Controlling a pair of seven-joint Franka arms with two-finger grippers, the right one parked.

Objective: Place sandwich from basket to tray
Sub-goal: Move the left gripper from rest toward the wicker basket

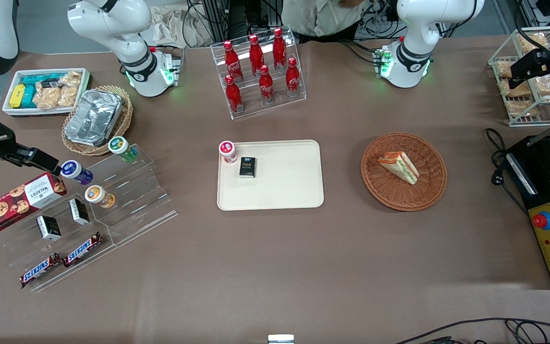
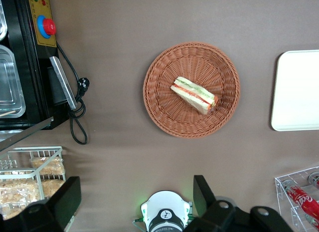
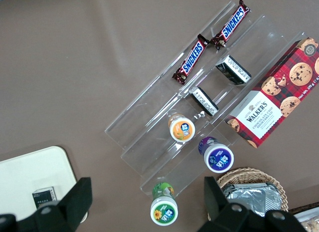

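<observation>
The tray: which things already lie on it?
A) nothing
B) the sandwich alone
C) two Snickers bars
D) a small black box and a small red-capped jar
D: on the tray lie a small black box and a red-capped jar; the sandwich is in the basket, and the claw is open high above the table.

Legible markings: "SNICKERS" showing on two candy bars (image 1: 40,270); "WALKERS" on the red cookie box (image 1: 19,202); Coca-Cola script on red bottles (image 1: 233,94).
</observation>
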